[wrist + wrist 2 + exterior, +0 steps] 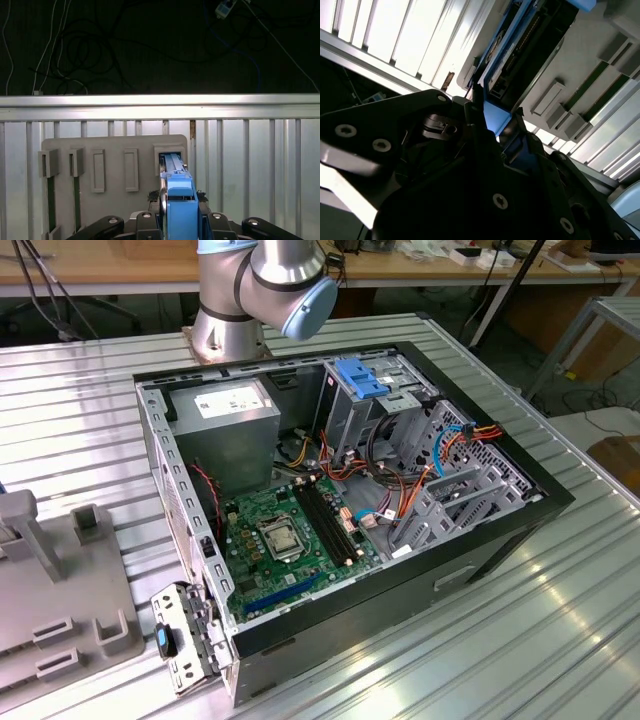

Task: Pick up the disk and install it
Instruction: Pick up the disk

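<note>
**Fingers clamped on the disk**

Both fingers of my gripper press the disk's blue frame from either side. It stands on edge in a slot of the grey rack, which lies on the ribbed metal table. Its far end seems seated in that slot.

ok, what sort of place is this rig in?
Probably a robotics lab workbench: an open black desktop computer case sits on a ribbed aluminium table, a grey slotted plastic fixture block lies beside it, and wooden benches with cables stand behind.
</note>
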